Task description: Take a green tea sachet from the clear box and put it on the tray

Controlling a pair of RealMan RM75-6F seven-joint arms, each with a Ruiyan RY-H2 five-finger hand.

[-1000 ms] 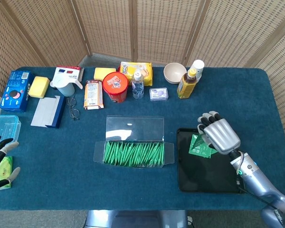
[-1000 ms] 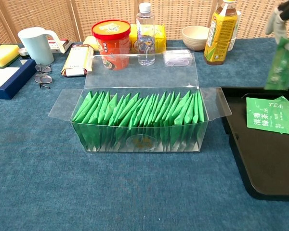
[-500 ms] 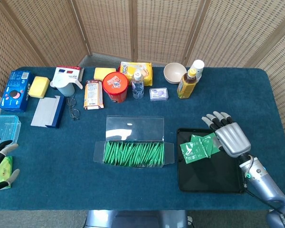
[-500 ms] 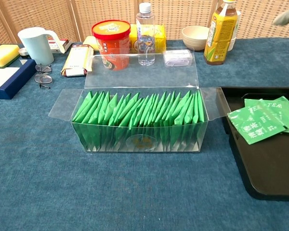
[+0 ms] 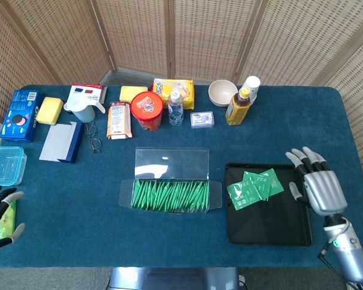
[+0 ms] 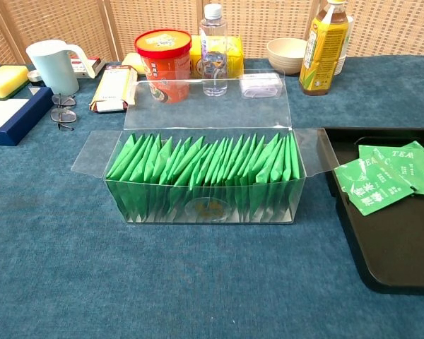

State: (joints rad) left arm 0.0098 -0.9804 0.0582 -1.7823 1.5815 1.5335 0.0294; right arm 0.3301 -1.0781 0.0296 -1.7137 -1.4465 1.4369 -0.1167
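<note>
Your right hand (image 5: 317,186) hovers just right of the tray (image 5: 266,232), fingers spread, holding nothing. Your left hand (image 5: 0,219) sits at the near left table edge, fingers apart, beside a green packet (image 5: 7,219); whether it touches the packet you cannot tell. Three sachets (image 5: 252,186) lie overlapping on the tray's far part, so the placing looks done. The box (image 5: 170,194), flaps open, is left of the tray and packed with upright sachets. Nothing seems left except more transfers if wanted. A blue cloth (image 5: 169,241) covers the table; bottles, a bowl (image 5: 222,92) and cartons line the far edge, with wicker screens (image 5: 169,36) behind.
</note>
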